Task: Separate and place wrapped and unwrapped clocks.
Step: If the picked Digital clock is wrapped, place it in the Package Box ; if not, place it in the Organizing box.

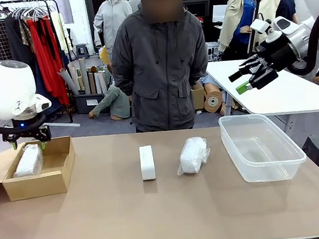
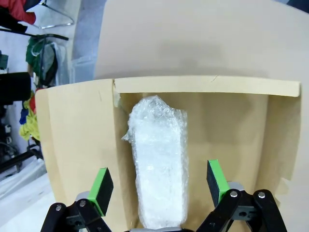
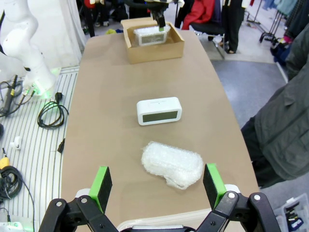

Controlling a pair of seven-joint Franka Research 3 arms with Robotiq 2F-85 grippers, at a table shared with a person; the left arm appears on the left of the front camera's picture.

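Cardbd box (image 1: 36, 186) L; clear tub (image 1: 260, 147) R.

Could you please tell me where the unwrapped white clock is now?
In the front view, the smooth white rectangular clock sits mid-table, just left of the crinkly plastic-wrapped bundle, with the brown cardboard box farther left.

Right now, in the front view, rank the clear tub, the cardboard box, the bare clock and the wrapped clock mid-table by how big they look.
1. clear tub and cardboard box: about alike, so I won't rank them apart.
2. wrapped clock mid-table.
3. bare clock.
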